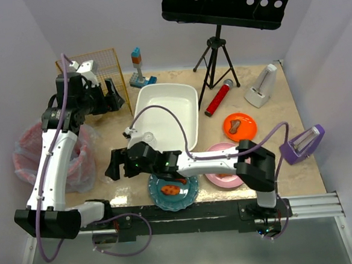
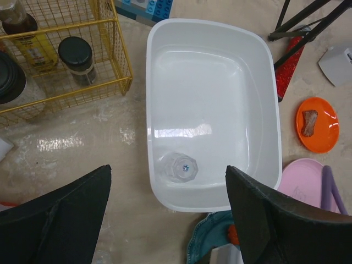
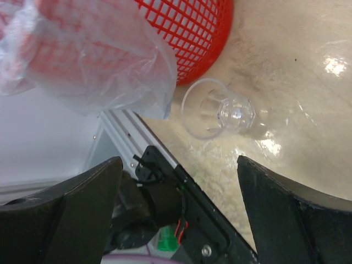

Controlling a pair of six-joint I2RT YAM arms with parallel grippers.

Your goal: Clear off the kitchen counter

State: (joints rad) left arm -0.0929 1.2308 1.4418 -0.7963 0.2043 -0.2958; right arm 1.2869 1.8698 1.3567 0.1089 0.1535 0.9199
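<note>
The beige kitchen counter (image 1: 277,110) holds several items. A clear cup (image 3: 217,113) lies on its side on the counter (image 3: 297,110) beside a red basket (image 3: 181,33). My right gripper (image 3: 179,162) is open and empty, a short way from the cup; in the top view it (image 1: 111,167) hovers at the counter's left front. My left gripper (image 1: 116,97) is open and empty, high beside the white tub (image 1: 185,95). A clear glass (image 2: 179,166) lies in the tub's near corner (image 2: 220,203), seen between my left gripper's (image 2: 168,170) jaws.
A yellow wire basket (image 2: 124,55) with jars stands left of the tub. A blue plate (image 1: 174,192) with food, a pink plate (image 1: 223,165), an orange plate (image 1: 240,126), a red tube (image 1: 219,97), a purple object (image 1: 306,142) and a tripod (image 1: 216,62) stand around. The bagged red basket (image 1: 45,156) sits off the left edge.
</note>
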